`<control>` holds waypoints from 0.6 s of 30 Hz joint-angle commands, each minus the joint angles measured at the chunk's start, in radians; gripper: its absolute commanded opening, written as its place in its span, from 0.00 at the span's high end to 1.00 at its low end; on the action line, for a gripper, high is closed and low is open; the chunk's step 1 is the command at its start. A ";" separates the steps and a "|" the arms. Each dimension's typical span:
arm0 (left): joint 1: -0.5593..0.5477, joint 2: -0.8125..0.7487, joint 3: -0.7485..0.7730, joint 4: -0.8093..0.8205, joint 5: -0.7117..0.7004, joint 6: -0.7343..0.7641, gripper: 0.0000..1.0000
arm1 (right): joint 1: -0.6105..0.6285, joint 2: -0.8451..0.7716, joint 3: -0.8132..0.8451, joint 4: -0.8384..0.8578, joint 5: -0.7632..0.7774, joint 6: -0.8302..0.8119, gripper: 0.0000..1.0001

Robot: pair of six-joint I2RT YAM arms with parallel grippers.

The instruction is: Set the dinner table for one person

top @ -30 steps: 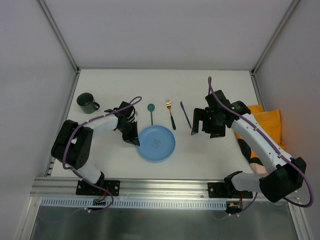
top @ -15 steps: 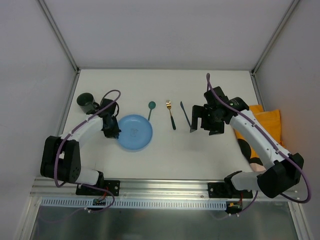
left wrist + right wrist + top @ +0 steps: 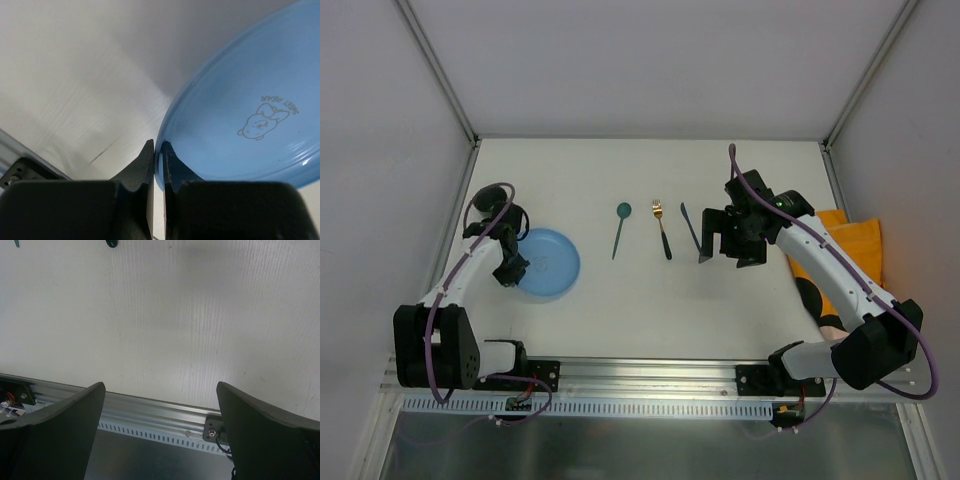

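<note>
dinner table [image 3: 650, 300]: white flat top inside grey walls, with an aluminium rail [image 3: 650, 375] along the near edge where both arms are bolted.
left gripper [image 3: 512, 272]: at the far left side of the table. its two fingers are pressed together on the rim of the blue plate [image 3: 548, 262], so it is gripping the plate by the left edge.
left wrist view: the fingertips of the left gripper [image 3: 156, 150] pinch the thin edge of the plate [image 3: 240, 125]. the plate looks tilted here. a small bear drawing with the words "sweet bear" is on its inner face.
plate and table: i cannot tell if the plate touches the table or is a little above it.
right gripper [image 3: 730, 243]: over the right half of the table, jaws spread wide and nothing between them.
right wrist view: the two dark fingers of the right gripper [image 3: 160, 390] stand far apart, with only bare table and the rail [image 3: 160, 412] between them.
teal spoon [image 3: 620, 228]: lies on the table, right of the plate and apart from it.
fork [image 3: 662, 230]: gold head and dark handle, lies just right of the spoon.
dark knife [image 3: 691, 228]: lies right of the fork, just beside the right gripper.
orange cloth [image 3: 855, 240]: at the right edge of the table, partly under the right arm.
</note>
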 commanded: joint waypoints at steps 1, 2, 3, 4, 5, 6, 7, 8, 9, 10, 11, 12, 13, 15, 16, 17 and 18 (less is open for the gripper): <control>0.073 -0.029 0.013 -0.152 -0.193 -0.100 1.00 | 0.003 -0.005 0.020 -0.011 -0.004 -0.021 0.01; 0.087 -0.033 0.014 -0.155 -0.201 -0.105 1.00 | 0.003 -0.005 0.020 -0.010 -0.004 -0.021 0.01; 0.100 -0.041 0.019 -0.158 -0.210 -0.113 1.00 | 0.004 -0.002 0.020 -0.008 -0.005 -0.022 0.00; 0.127 -0.046 0.022 -0.159 -0.220 -0.123 1.00 | 0.004 0.000 0.023 -0.010 -0.007 -0.022 0.00; 0.145 -0.049 0.025 -0.159 -0.219 -0.125 1.00 | 0.003 0.001 0.025 -0.010 -0.007 -0.024 0.00; 0.171 -0.053 0.028 -0.159 -0.228 -0.131 1.00 | 0.004 0.001 0.025 -0.008 -0.007 -0.027 0.01; 0.185 -0.053 0.030 -0.156 -0.256 -0.131 1.00 | 0.004 0.003 0.028 -0.008 -0.006 -0.029 0.01; 0.202 -0.052 0.031 -0.156 -0.262 -0.128 1.00 | 0.004 0.004 0.030 -0.010 -0.005 -0.029 0.00; 0.219 -0.049 0.039 -0.153 -0.268 -0.123 1.00 | 0.003 0.003 0.031 -0.008 -0.005 -0.030 0.01; 0.256 -0.046 0.040 -0.149 -0.276 -0.120 1.00 | 0.004 0.001 0.030 -0.008 -0.005 -0.033 0.01; 0.273 -0.041 0.046 -0.140 -0.277 -0.113 1.00 | 0.003 0.001 0.030 -0.010 -0.005 -0.033 0.00; 0.288 -0.030 0.052 -0.135 -0.282 -0.100 1.00 | 0.003 0.001 0.028 -0.010 -0.004 -0.035 0.00; 0.322 -0.023 0.057 -0.130 -0.280 -0.094 1.00 | 0.004 0.001 0.027 -0.010 -0.005 -0.036 0.01; 0.351 0.000 0.077 -0.121 -0.262 -0.085 0.84 | 0.003 -0.002 0.023 -0.008 -0.005 -0.041 0.01; 0.362 0.007 0.082 -0.121 -0.251 -0.082 0.48 | 0.003 -0.006 0.022 -0.007 -0.005 -0.041 0.00; 0.371 0.008 0.091 -0.124 -0.254 -0.082 0.30 | 0.003 -0.009 0.016 -0.007 -0.005 -0.044 0.01; 0.373 0.004 0.094 -0.123 -0.257 -0.083 0.20 | 0.003 -0.011 0.014 -0.004 -0.004 -0.044 0.01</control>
